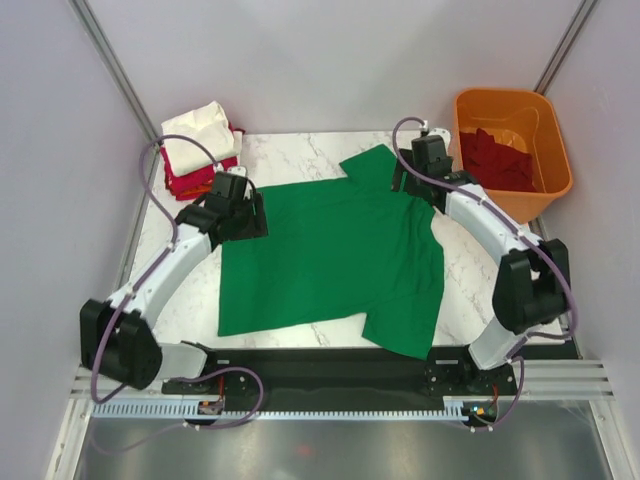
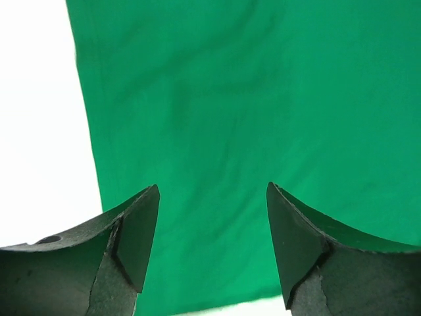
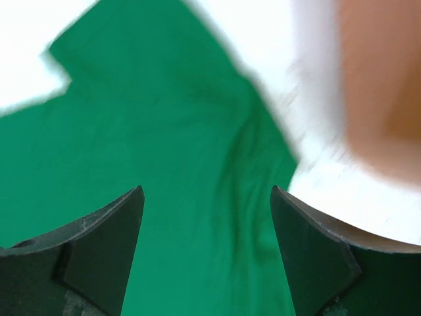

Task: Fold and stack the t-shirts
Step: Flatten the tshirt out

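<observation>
A bright green t-shirt (image 1: 335, 255) lies spread flat across the marble table (image 1: 290, 150), one sleeve at the far right and one at the near right. My left gripper (image 1: 248, 210) hovers over the shirt's left edge, open, with only green cloth (image 2: 217, 118) between its jaws. Above the far sleeve my right gripper (image 1: 403, 178) stands open too, holding nothing; the green cloth (image 3: 184, 171) lies beneath it. A stack of folded t-shirts (image 1: 200, 148), cream-white on top of red and orange, sits at the far left corner. Dark maroon shirts (image 1: 492, 160) lie inside the orange tub.
The rigid orange plastic tub (image 1: 548, 130) stands off the table's far right corner, showing as an orange blur (image 3: 381, 85) in the right wrist view. Grey walls close in on both sides. A black rail (image 1: 340, 368) with the arm bases runs along the near edge.
</observation>
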Robot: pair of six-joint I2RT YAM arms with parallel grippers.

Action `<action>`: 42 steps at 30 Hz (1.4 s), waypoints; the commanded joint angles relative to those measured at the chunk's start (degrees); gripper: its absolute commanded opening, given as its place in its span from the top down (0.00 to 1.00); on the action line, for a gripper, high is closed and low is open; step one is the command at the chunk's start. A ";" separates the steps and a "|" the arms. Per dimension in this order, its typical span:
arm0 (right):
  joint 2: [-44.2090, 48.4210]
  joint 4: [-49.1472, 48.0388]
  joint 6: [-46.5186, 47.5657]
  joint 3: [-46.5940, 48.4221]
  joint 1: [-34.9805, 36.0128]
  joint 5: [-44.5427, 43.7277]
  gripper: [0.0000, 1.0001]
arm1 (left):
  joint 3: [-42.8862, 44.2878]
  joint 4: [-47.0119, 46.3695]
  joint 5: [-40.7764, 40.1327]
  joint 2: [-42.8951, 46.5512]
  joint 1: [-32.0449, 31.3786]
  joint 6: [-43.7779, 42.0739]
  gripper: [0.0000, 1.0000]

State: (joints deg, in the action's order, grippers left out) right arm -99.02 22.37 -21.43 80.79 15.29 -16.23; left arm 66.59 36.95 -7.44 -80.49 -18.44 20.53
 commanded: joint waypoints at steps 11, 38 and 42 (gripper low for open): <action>17.02 -7.51 -6.34 -19.97 8.79 12.09 0.13 | -31.31 9.55 2.88 39.34 -6.26 31.04 0.20; 9.57 -11.91 -6.78 -15.16 6.87 16.13 0.09 | -9.82 -6.26 18.43 2.81 26.96 11.55 0.24; -3.17 -10.33 -6.87 -2.52 2.04 16.05 0.10 | -0.60 -9.70 19.04 -5.54 26.87 10.84 0.26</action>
State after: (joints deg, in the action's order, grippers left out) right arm -95.61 13.52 -27.83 69.67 20.69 -0.73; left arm 60.20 31.90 12.10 -80.79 8.60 35.88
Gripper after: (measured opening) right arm 0.903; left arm 0.752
